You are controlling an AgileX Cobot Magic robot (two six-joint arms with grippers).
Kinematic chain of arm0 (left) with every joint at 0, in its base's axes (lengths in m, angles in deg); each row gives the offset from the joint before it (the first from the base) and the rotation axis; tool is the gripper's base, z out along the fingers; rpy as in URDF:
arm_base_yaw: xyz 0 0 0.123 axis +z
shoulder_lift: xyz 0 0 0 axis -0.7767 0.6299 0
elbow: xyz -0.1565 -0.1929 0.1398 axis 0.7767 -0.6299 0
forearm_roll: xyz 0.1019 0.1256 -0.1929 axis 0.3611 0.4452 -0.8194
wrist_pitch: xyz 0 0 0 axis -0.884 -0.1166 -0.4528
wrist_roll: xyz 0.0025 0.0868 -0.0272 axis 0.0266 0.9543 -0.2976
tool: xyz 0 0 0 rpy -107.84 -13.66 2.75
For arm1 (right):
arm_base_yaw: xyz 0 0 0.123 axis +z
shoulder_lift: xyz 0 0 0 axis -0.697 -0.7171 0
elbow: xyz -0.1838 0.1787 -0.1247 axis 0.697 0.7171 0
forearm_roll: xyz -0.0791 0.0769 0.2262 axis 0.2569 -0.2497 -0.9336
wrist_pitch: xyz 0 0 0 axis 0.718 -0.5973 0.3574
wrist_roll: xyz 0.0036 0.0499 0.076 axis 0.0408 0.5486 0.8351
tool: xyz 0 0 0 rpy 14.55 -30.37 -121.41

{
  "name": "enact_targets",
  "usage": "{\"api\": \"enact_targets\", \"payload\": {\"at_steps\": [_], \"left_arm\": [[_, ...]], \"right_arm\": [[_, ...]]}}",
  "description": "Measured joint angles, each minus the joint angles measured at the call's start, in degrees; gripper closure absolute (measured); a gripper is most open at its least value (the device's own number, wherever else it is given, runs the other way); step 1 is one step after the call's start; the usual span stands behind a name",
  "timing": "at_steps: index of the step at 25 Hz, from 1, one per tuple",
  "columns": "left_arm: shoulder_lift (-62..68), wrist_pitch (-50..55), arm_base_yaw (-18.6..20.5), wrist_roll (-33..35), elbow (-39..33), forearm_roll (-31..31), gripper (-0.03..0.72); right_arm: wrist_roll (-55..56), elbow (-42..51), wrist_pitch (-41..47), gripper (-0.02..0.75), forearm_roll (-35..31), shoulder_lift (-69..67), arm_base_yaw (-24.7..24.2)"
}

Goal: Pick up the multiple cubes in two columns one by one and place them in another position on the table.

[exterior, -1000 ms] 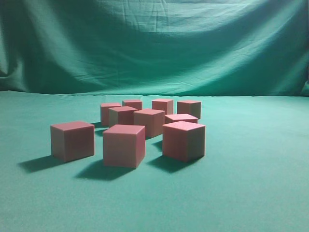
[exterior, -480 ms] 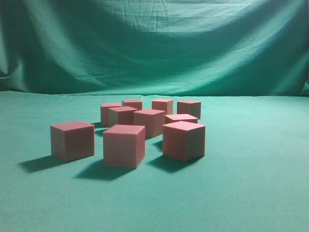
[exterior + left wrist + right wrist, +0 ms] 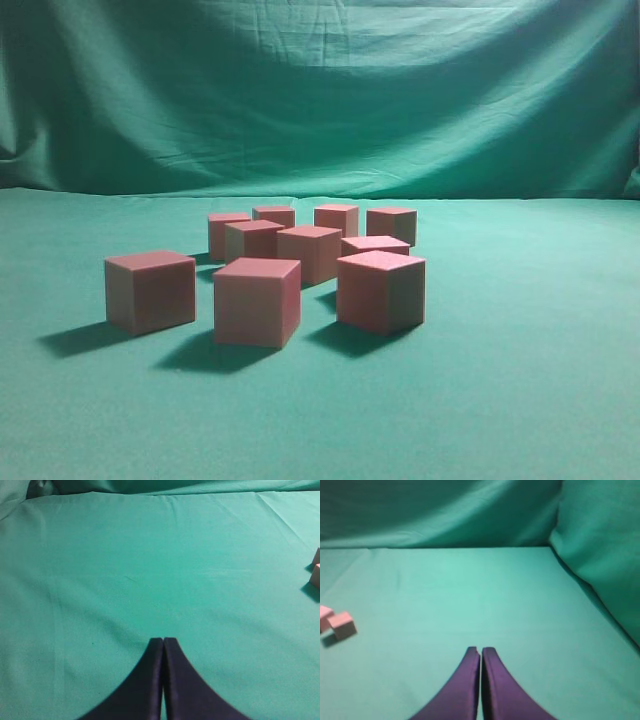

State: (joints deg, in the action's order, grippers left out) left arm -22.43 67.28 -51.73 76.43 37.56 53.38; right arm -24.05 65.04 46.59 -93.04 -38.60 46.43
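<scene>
Ten cubes (image 3: 256,300) clustered mid-tabletop (image 3: 520,380). Left gripper (image 3: 163,641) and right gripper (image 3: 480,651) hover over bare cloth well away from the cubes, jaws together, empty.

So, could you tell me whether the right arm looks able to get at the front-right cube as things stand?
Probably yes. The front-right cube stands at the cluster's near right corner, with bare table to its right. The right gripper, shut, would need to open first.

You will find nothing to read here: the cubes (image 3: 257,300) and the table (image 3: 520,380) carry no markings.
</scene>
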Motion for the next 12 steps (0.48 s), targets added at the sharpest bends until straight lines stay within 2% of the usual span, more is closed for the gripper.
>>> {"api": "enact_targets", "payload": {"at_steps": [6,12], "left_arm": [[0.0,0.0,0.0,0.0,0.0,0.0,0.688],[0.0,0.0,0.0,0.0,0.0,0.0,0.688]], "right_arm": [[0.0,7.7,-0.5,0.738,0.0,5.2,-1.2],[0.1,8.7,0.0,0.738,0.0,5.6,-1.2]]}}
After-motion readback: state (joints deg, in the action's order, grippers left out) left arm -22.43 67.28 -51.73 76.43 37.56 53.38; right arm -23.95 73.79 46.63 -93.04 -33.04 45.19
